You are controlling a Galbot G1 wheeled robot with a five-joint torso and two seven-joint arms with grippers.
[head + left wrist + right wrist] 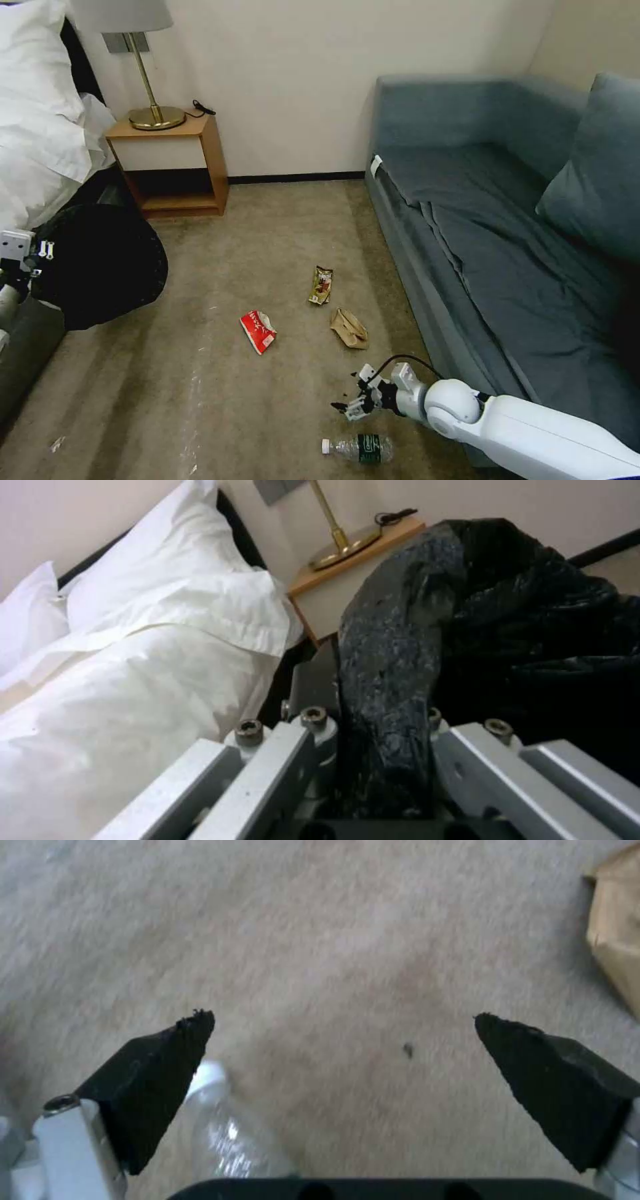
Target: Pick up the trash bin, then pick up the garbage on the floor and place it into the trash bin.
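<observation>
Left gripper [383,780] pinches the trash bin [100,263] rim (held aloft for drop-offs); right gripper [352,404], fingers spread, hovers beside the bottle [358,448].

Crinkled glossy black plastic lines the trash bin [507,630]; matt beige carpet [267,220], a clear plastic bottle [357,448], a creased tan paper bag [349,328], and a wooden nightstand [177,167] under a brass-finish lamp [150,100].

You are seeing four garbage pieces lying on the carpet: one red wrapper [258,331], one paper bag [349,328], one snack wrapper [321,285], one bottle [359,447]. One trash bin [100,263].
</observation>
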